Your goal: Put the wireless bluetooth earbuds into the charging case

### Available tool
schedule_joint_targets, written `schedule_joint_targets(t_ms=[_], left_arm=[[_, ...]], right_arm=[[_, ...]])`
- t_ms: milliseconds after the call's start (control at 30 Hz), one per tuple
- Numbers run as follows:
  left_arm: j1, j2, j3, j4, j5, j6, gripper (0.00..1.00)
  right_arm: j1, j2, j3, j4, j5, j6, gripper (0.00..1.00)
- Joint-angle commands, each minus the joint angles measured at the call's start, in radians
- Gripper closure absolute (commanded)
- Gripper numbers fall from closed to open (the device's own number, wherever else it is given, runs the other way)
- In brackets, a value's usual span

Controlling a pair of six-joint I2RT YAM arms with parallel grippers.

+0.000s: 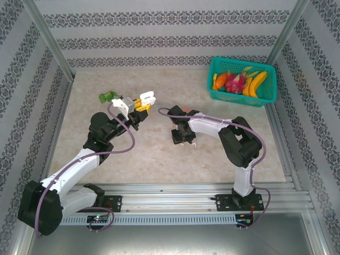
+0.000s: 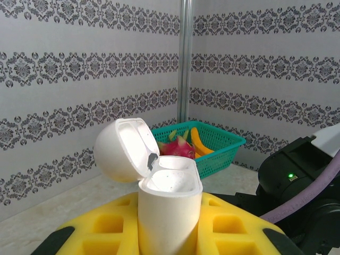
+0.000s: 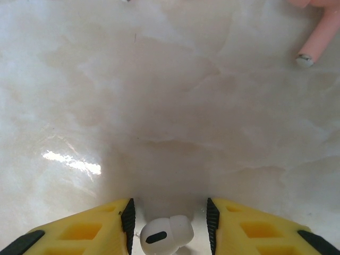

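An earbud [image 3: 166, 234] lies between the right gripper's [image 3: 170, 213] jaws on the table [image 3: 159, 106].

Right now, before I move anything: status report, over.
Left gripper shut on white pebble-shaped plastic charging case, lid open. Right gripper open around small white plastic earbud on marble table. Pink plastic earbud apart, no obstruction.

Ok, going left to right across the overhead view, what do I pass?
Green object → open white charging case → right arm's fingers → teal fruit basket.
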State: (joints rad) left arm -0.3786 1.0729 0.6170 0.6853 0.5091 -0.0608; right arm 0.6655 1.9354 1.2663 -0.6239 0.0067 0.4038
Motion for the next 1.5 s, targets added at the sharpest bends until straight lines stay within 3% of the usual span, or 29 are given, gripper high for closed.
schedule_joint_targets(t_ms=[0, 567, 1000, 1467], left_arm=[[-0.009, -0.009, -0.01, 0.032, 0.009, -0.014, 1.0], [-0.008, -0.009, -0.013, 0.03, 0.007, -0.011, 1.0], [-0.009, -0.01, -0.016, 0.032, 0.009, -0.016, 1.0], [-0.009, -0.011, -0.04, 0.074, -0.033, -0.044, 1.0]], right_arm=[[0.019, -0.003, 0.009, -0.051, -0.031, -0.009, 0.58], [0.029, -0.017, -0.002, -0.067, -0.019, -0.01, 0.58], [0.029, -0.03, -0.002, -0.065, -0.019, -0.007, 0.73], [0.021, -0.256, -0.074, 0.021, -0.013, 0.091, 0.78]])
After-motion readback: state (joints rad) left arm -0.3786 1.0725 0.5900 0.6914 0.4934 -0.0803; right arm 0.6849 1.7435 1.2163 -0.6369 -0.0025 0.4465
